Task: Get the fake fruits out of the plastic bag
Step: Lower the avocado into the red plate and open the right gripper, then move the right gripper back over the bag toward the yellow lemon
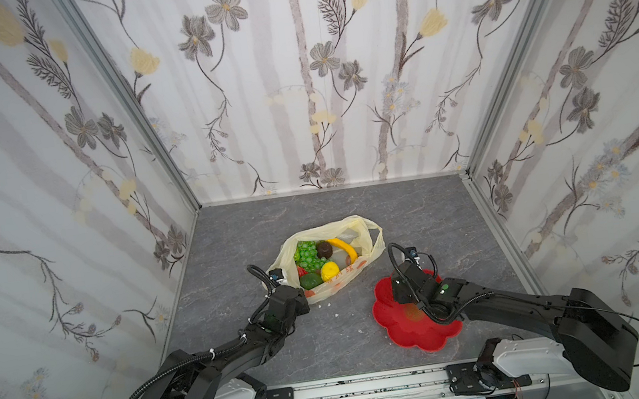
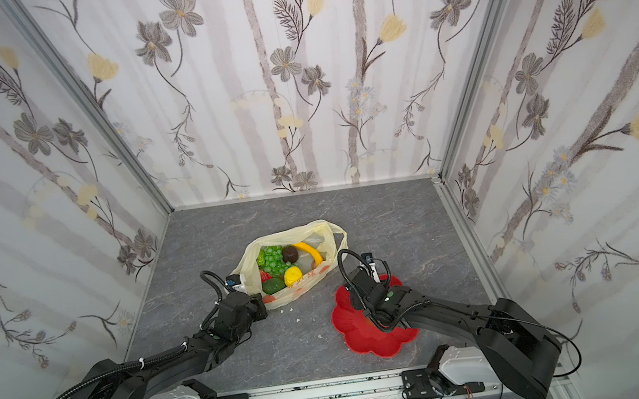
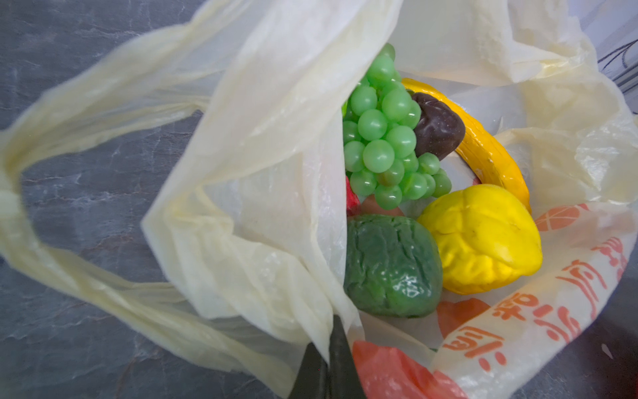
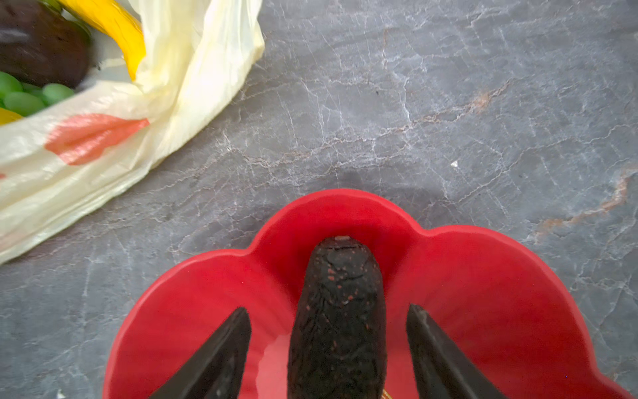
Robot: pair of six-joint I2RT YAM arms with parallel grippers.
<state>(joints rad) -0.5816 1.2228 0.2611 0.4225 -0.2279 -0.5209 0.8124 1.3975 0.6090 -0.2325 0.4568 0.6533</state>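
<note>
One dark brown fruit [image 4: 340, 311] is laid in the red flower-shaped dish [image 4: 483, 276], with the right jaws spread either side of it. The plastic bag [image 3: 259, 172] rim is pinched by the left jaws. Left inside: grape bunch [image 3: 379, 138], banana [image 3: 490, 155], lemon [image 3: 483, 238], bumpy green fruit [image 3: 390, 266], strawberry [image 3: 352, 200], dark brown piece [image 3: 438, 127].

Top views: high, front, looking down; wrist views close; all share plastic bag [image 1: 341, 280]

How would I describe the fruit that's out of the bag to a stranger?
Find the red flower-shaped dish on the grey table beside the plastic bag. In it, between the open jaws of the right gripper, lies a dark brown fruit: the only one seen outside the bag, long, rough-skinned, with reddish specks.
</note>
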